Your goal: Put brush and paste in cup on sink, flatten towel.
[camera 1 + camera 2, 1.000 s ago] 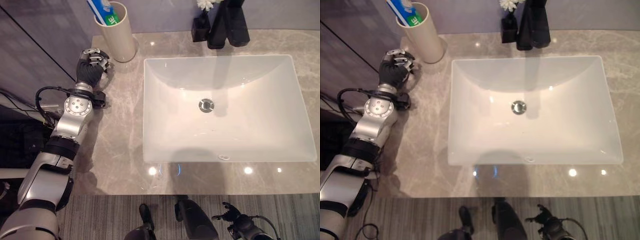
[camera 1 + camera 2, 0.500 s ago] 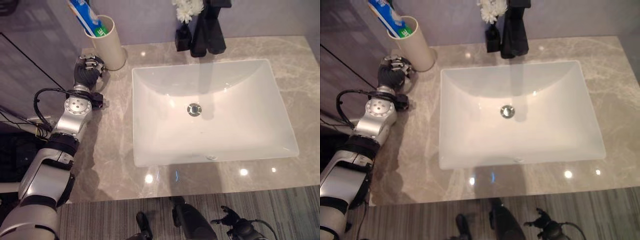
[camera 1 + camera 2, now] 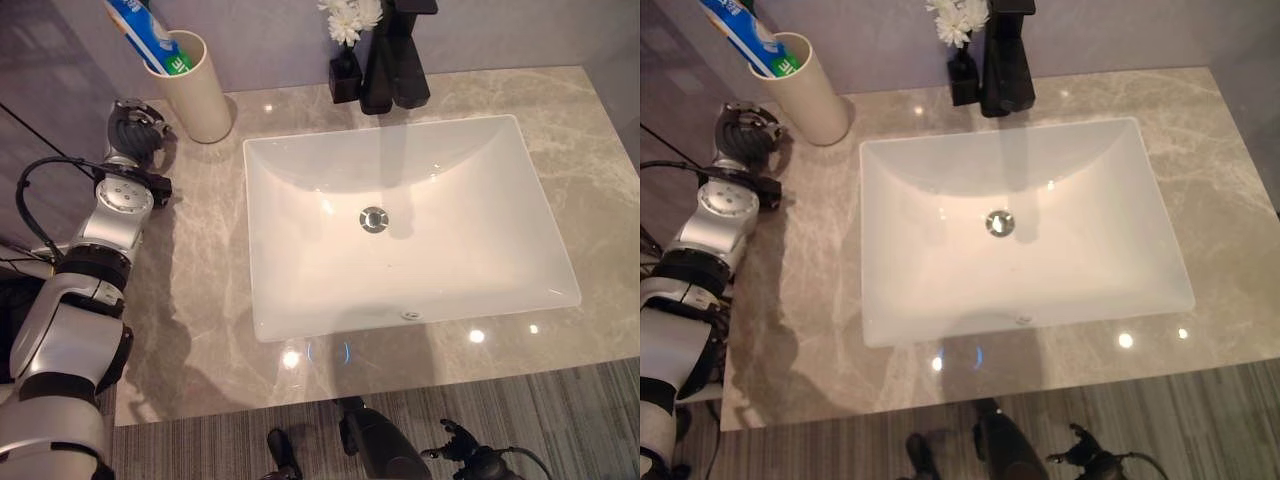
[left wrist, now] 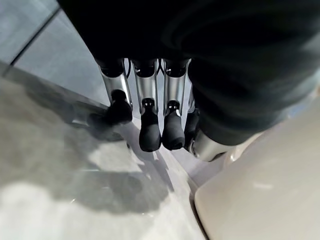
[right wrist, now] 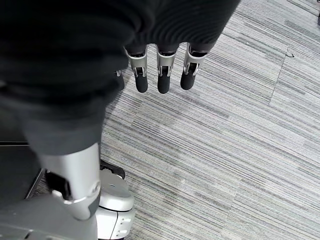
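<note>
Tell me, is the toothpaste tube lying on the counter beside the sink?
No, the toothpaste tube stands tilted inside the beige cup at the counter's back left corner.

You see a grey marble counter (image 3: 200,300) | a black faucet (image 3: 393,60) at the wall behind the basin | a small black vase (image 3: 345,75) touching the faucet's left side, white flowers (image 3: 350,15) in it | striped grey carpet (image 5: 235,150) on the floor below.
</note>
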